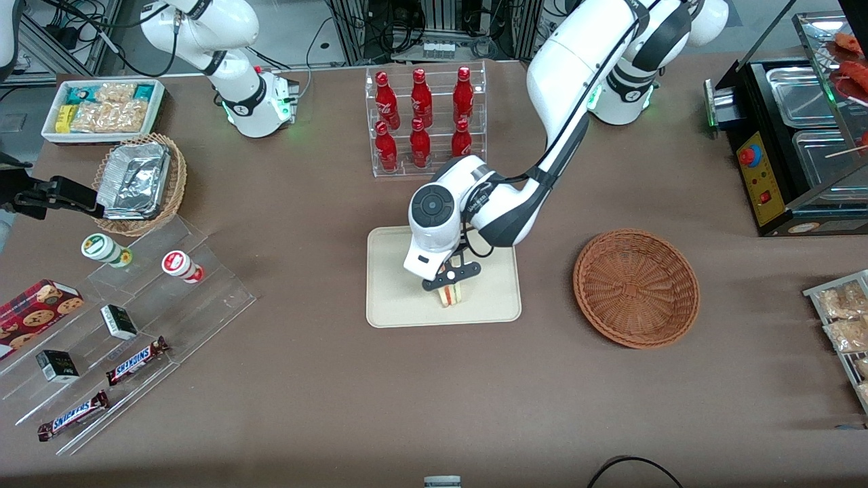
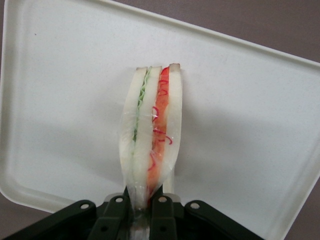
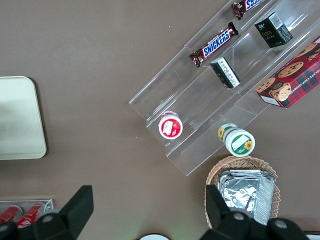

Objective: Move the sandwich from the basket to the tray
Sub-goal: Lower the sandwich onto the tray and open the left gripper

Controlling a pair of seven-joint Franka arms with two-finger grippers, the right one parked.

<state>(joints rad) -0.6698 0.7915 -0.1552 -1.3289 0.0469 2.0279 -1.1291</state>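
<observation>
Front view: one sandwich (image 1: 449, 295) stood upright over tray (image 1: 393, 305), pinched at its end by gripper (image 1: 450, 283), fingers (image 2: 162, 212) closed tight on wrapper. One brown basket (image 1: 636, 288) held nothing, lay toward working arm's end. Six red bottles (image 1: 422, 118) sat in clear rack (image 1: 428, 122), farther from camera.

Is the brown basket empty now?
Yes, empty. The basket shows only bare weave inside. The sandwich is over the tray, pinched in the claw.
</observation>
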